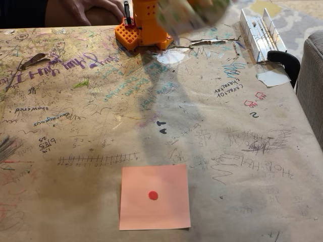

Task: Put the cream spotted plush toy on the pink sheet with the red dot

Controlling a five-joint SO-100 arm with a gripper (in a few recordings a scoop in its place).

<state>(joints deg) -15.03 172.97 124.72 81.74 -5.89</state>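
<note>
The cream spotted plush toy (pixel 191 12) was a motion-blurred smear at the top edge of the frame, right of my orange base (pixel 144 25). Couldn't tell what my gripper was doing. The pink sheet with the red dot (pixel 154 196) lay bottom centre on the scribbled table (pixel 75 151), well apart.

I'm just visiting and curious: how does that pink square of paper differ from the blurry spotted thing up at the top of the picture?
The pink sheet lies flat on the scribbled table, near the bottom edge; the plush toy is up in the air at the top edge, beside the orange arm base.
The sheet looks sharp and still; the toy is motion-blurred.
The sheet is plain pink with one red dot; the toy is cream with coloured spots.
</note>
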